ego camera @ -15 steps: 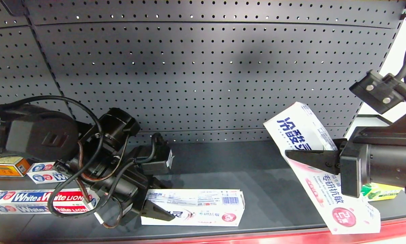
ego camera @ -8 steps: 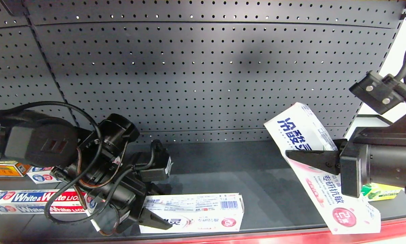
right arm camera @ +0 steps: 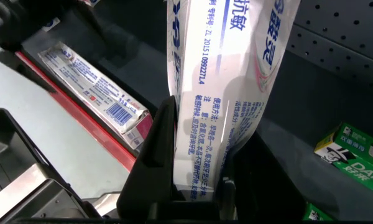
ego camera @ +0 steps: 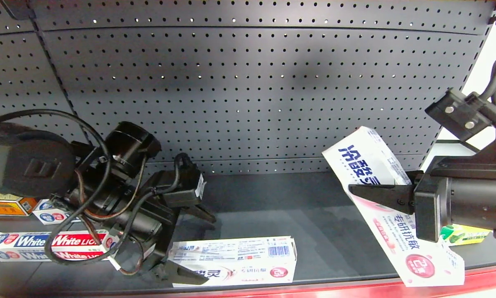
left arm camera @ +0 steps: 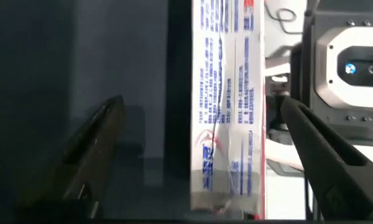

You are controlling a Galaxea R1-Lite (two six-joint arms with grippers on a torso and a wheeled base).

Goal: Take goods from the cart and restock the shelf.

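A white toothpaste box (ego camera: 235, 260) lies flat near the shelf's front edge, left of centre. My left gripper (ego camera: 208, 250) is open at the box's left end, one finger behind it and one in front, neither pressing it. The left wrist view has the same box (left arm camera: 227, 106) lying between my left gripper's (left arm camera: 202, 102) spread fingers. At the right, my right gripper (ego camera: 355, 190) is shut on a second white and pink toothpaste box (ego camera: 380, 198), held tilted above the shelf. The right wrist view shows this held box (right arm camera: 217, 93) clamped in my right gripper (right arm camera: 196, 180).
Further left on the shelf lie two red and blue toothpaste boxes and an orange box (ego camera: 5, 203). A green box (ego camera: 465, 234) lies behind the right arm. The grey pegboard wall (ego camera: 248, 103) backs the shelf, and a red strip (ego camera: 355, 287) edges its front.
My left gripper's fingers have spread wide apart off the lying box. The box slid slightly toward the front edge. The right arm is unchanged.
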